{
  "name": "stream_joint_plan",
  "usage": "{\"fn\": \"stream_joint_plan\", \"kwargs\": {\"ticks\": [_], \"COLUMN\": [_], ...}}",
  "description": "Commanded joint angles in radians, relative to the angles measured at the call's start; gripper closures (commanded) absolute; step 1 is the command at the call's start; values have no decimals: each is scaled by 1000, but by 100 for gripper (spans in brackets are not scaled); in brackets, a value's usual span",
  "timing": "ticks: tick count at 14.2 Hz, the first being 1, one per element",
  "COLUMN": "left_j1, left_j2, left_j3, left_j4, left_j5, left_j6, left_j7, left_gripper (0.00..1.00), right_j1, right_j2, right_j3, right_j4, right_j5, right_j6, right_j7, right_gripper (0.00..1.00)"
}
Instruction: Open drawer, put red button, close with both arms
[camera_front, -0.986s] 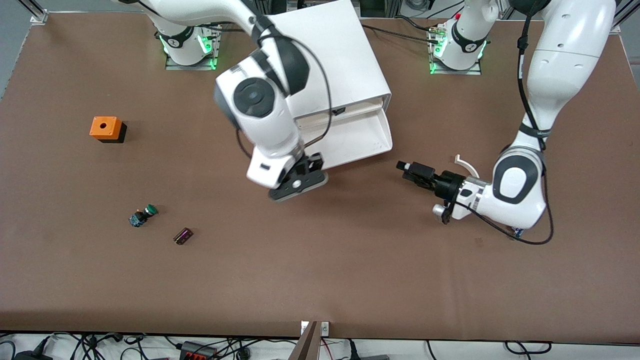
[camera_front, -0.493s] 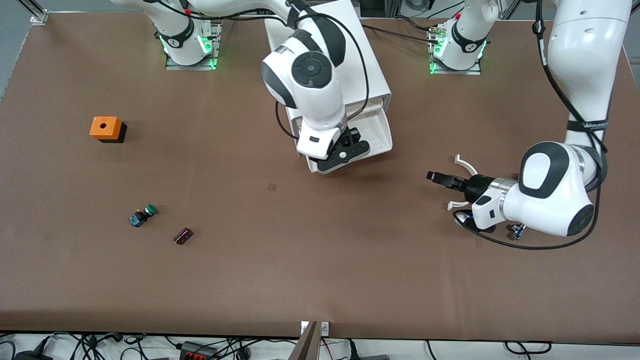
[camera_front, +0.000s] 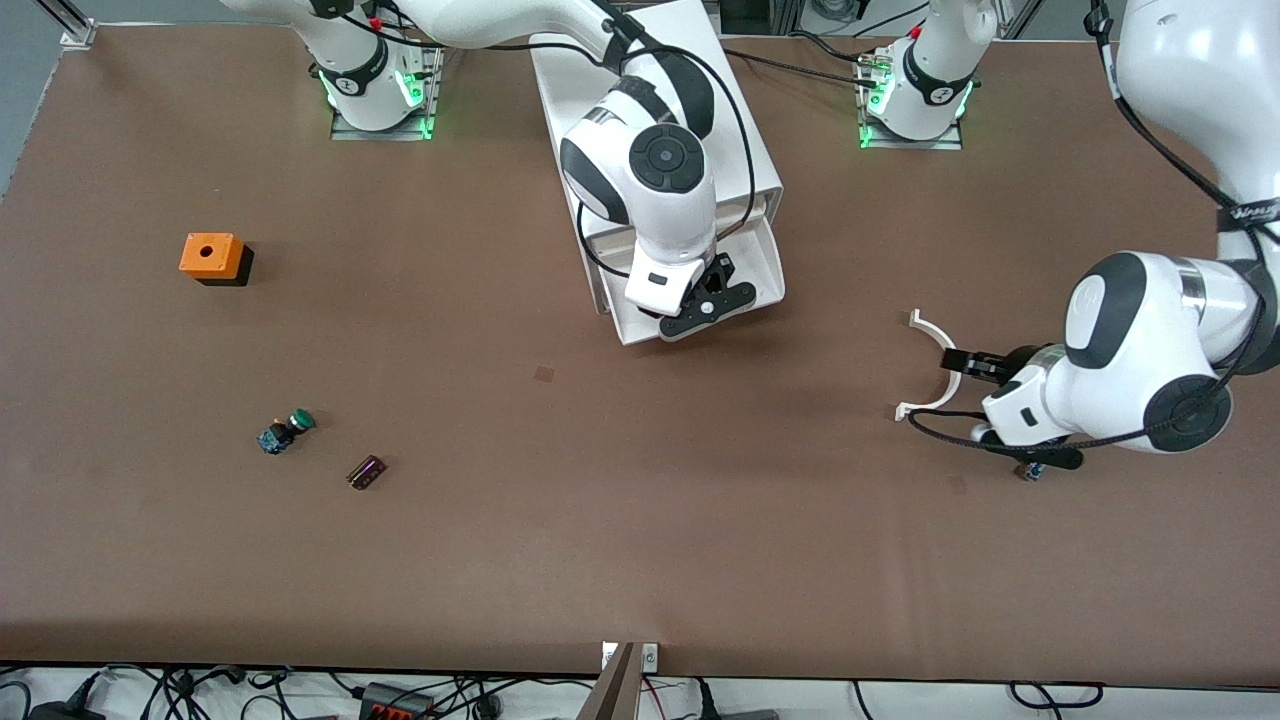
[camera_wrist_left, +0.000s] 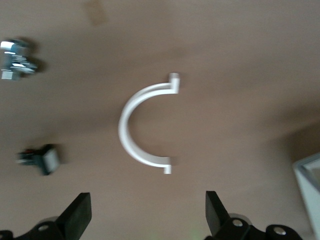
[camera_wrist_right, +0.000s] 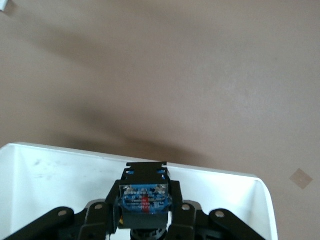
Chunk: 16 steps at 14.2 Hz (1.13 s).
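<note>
The white cabinet (camera_front: 650, 110) stands near the arms' bases with its drawer (camera_front: 768, 262) pulled open. My right gripper (camera_front: 705, 305) hangs over the drawer's front part. In the right wrist view it (camera_wrist_right: 145, 200) is shut on the red button (camera_wrist_right: 145, 197), of which only the black body and blue label show; the cap is hidden. The drawer's white inside (camera_wrist_right: 45, 185) lies below it. My left gripper (camera_front: 968, 365) is open and empty high over the table toward the left arm's end; the left wrist view shows it (camera_wrist_left: 147, 215) spread wide.
A white curved clip (camera_front: 935, 365) lies by the left gripper, also in its wrist view (camera_wrist_left: 135, 125), with two small parts (camera_wrist_left: 15, 59) (camera_wrist_left: 40, 159). A green-capped button (camera_front: 287, 430), a small dark block (camera_front: 365, 472) and an orange box (camera_front: 212, 257) lie toward the right arm's end.
My right arm has swung with the button from over the bare table to over the open drawer. My left arm has drawn back from the drawer toward its own end of the table.
</note>
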Motion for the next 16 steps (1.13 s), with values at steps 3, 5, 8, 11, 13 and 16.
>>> {"fn": "stream_joint_plan", "kwargs": {"ticks": [3, 5, 8, 11, 13, 16], "left_j1": [21, 50, 47, 49, 49, 46], "left_j2": [-170, -261, -410, -502, -496, -490], "left_j3": [-13, -13, -13, -13, -13, -13], "left_j4": [-6, -116, -303, -377, -368, -354], "left_j5": [31, -32, -35, -35, -35, -37], "left_j6": [26, 104, 210, 196, 198, 196], "left_j7": [-1, -1, -1, 0, -1, -1], "left_gripper": [0, 0, 0, 0, 0, 0], "right_j1": [13, 23, 30, 36, 26, -14], "right_j2": [23, 27, 38, 40, 32, 9], "right_j3": [7, 7, 7, 5, 2, -10], "right_j4": [29, 29, 31, 32, 38, 96], "right_j5": [13, 13, 13, 5, 10, 11], "right_j6": [-53, -40, -36, -39, -36, -23], "right_j7": [20, 35, 38, 31, 38, 49], "right_gripper": [100, 100, 100, 0, 0, 0]}}
